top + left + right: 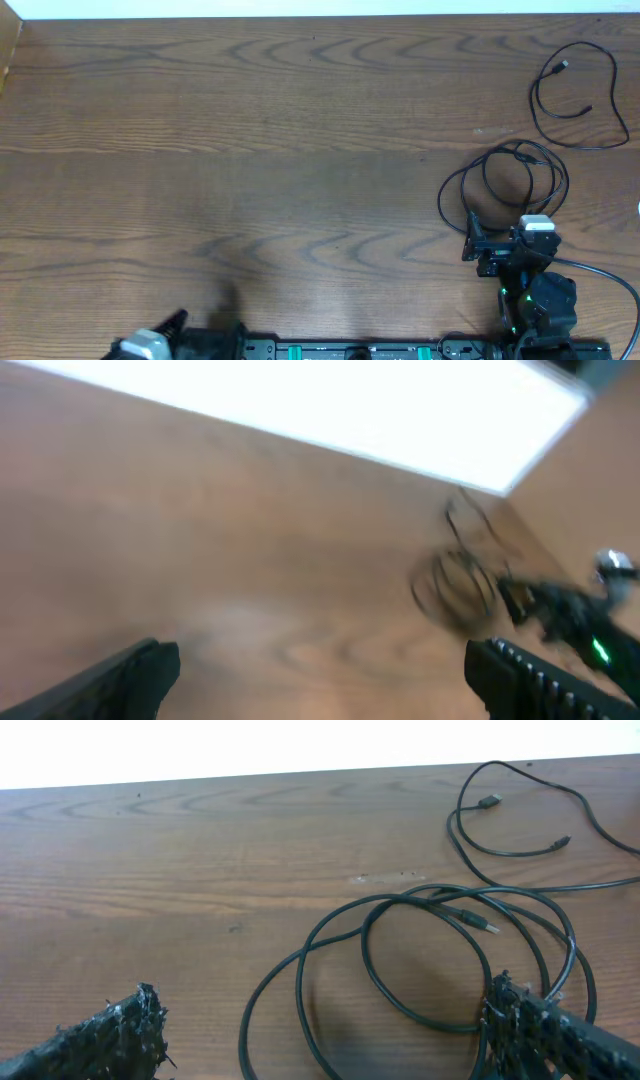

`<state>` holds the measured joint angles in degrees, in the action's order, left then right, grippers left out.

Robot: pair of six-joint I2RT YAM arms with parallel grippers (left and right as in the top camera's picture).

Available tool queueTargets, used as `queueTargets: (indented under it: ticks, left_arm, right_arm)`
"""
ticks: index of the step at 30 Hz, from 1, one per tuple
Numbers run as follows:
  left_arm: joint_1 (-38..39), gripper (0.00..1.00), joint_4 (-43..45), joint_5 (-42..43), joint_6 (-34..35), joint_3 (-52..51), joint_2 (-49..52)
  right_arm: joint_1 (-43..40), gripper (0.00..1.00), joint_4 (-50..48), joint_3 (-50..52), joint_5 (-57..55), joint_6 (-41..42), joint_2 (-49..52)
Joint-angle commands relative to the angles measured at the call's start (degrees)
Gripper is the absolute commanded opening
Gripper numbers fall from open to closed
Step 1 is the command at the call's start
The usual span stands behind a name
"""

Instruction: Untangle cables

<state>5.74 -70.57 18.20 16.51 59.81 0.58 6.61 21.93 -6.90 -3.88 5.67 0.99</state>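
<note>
**Cables during untangling, judged partly done.** One black cable (580,100) lies alone in a loose, open curve near the far right corner of the table (250,150), both plugs free and well apart from the others; this one is judged to be separated. A second mass of black cable (505,185) is seen nearer the robot on the right side, wound in several overlapping loops, with one plug (478,923) resting inside them. Whether this coil is made of one cable or more cannot be told, and no white cable can be made out with certainty. The coil is judged to be the work left to do.

The right gripper (495,248) is held low at the near edge of the coil with its fingers spread wide and nothing clamped; one fingertip (520,1015) is shown at or over the outer loops. The left gripper (320,680) is moving above the near left edge of the table, well apart from all cables. It is likewise spread and empty, though its view is blurred.
</note>
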Motion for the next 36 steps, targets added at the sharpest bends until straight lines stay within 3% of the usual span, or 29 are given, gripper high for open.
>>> queueTargets:
  ticks: [1, 9, 26, 32, 36]
  left_arm:
    - [0.13, 0.97, 4.68, -10.97, -0.13, -0.11, -0.44]
    - [0.13, 0.97, 23.76, -14.71, -0.11, -8.79, -0.42]
    - [0.13, 0.97, 66.20, -15.39, -0.11, -48.19, -0.42]
    - [0.13, 0.97, 75.65, -18.05, -0.13, -57.70, -0.42]
    - [0.09, 0.97, 75.60, -18.29, -0.59, -59.58, -0.35]
  right_arm:
    - [0.20, 0.99, -0.04, 0.37, -0.48, 0.70, -0.20]
    - [0.20, 0.99, -0.04, 0.37, -0.48, 0.70, -0.20]
    - [0.20, 0.99, -0.07, 0.37, -0.48, 0.70, -0.20]
    - [0.20, 0.99, -0.07, 0.37, -0.48, 0.70, -0.20]
    - [0.20, 0.99, -0.04, 0.37, -0.48, 0.70, -0.20]
